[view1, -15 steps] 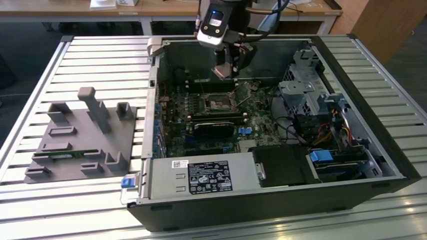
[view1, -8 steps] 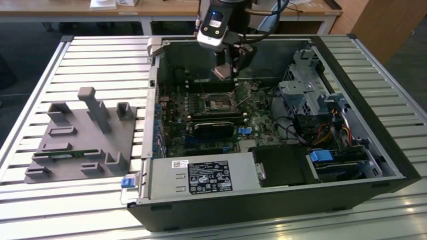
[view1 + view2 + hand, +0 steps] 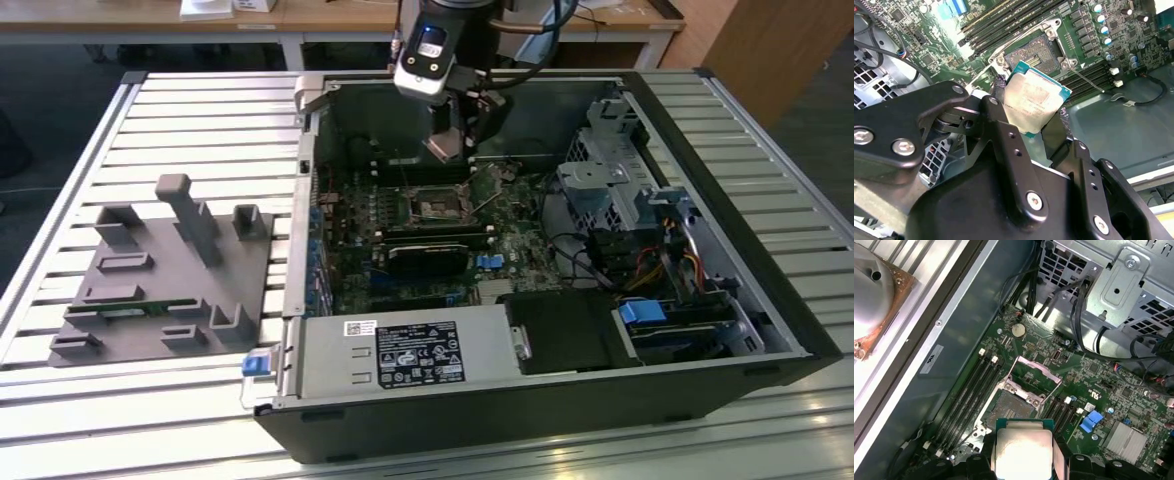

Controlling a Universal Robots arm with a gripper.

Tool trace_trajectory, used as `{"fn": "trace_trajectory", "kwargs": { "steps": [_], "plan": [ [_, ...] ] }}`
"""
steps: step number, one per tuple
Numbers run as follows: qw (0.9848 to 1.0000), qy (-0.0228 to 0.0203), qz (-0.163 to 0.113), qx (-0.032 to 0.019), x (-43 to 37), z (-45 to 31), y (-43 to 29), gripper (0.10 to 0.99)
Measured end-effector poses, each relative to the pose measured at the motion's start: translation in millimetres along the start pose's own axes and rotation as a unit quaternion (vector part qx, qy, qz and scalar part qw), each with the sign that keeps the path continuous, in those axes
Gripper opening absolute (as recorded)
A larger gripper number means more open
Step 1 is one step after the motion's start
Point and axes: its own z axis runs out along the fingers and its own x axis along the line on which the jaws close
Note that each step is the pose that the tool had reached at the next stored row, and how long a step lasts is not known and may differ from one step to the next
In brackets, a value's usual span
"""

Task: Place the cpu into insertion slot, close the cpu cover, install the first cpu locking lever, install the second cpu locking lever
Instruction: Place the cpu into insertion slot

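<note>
1. Hanging over the open computer case point(image 3: 467, 425) in the exterior view, the gripper point(image 3: 451, 140) sits above the far part of the motherboard, a bit beyond the socket.
2. Jaws are pinching the cpu point(image 3: 1036, 100) by two opposite edges. One black finger point(image 3: 999, 115) is on each side, and the silver-grey top faces the camera in both wrist views.
3. The chip is up in the air, not touching the board. In the second wrist view it looks tilted, with one corner over the socket's rim.
4. The insertion slot point(image 3: 1010, 409) is just past the cpu point(image 3: 1023, 455) in the first wrist view, with its dark pin grid exposed.
5. The cpu cover point(image 3: 1039, 370) is flipped up on the far edge of the slot, and you can see the board through its window.
6. The long black memory slots point(image 3: 971, 390) run right beside the socket.
7. The case is on a slatted table point(image 3: 200, 110), and a grey fixture tray point(image 3: 160, 290) sits at the exterior view's left, well apart from the gripper.
</note>
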Motion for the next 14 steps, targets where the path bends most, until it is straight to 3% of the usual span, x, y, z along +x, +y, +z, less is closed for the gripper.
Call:
{"fn": "trace_trajectory", "kwargs": {
  "steps": [14],
  "plan": [
    [1.0000,-0.0002,0.002,0.0000,-0.1,4.0,-0.3,0.541]
  ]
}}
